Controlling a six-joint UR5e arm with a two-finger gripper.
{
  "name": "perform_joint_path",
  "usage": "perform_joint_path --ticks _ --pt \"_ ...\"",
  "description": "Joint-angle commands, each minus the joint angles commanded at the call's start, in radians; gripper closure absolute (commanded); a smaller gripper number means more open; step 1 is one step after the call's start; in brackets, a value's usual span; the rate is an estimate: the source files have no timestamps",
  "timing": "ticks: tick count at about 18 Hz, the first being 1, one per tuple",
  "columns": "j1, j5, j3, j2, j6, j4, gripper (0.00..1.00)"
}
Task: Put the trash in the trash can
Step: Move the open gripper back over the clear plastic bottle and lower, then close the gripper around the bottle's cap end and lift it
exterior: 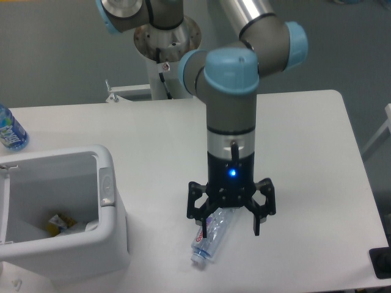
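My end effector hangs spread wide over the crushed bottle on the white worktop, gripping nothing. My wrist hides the bottle's upper half; only the label end and cap show. The trash can sits at the left, cut off by the edge, with scraps I cannot identify inside.

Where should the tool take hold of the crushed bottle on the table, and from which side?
Probably across the middle of the bottle, coming straight down from above. It lies flat on the table, cap toward the near edge, so its long sides are free. The open tool already hangs over it; its fingers should close across the narrow width.
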Motion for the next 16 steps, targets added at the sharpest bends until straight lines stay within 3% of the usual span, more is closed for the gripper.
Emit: perform_joint_path --ticks 8,16 --pt "-0.046 0.005 0.0 -0.146 0.013 0.011 0.0" --pt "-0.074 0.005 0.006 -0.227 0.008 0.011 0.0"
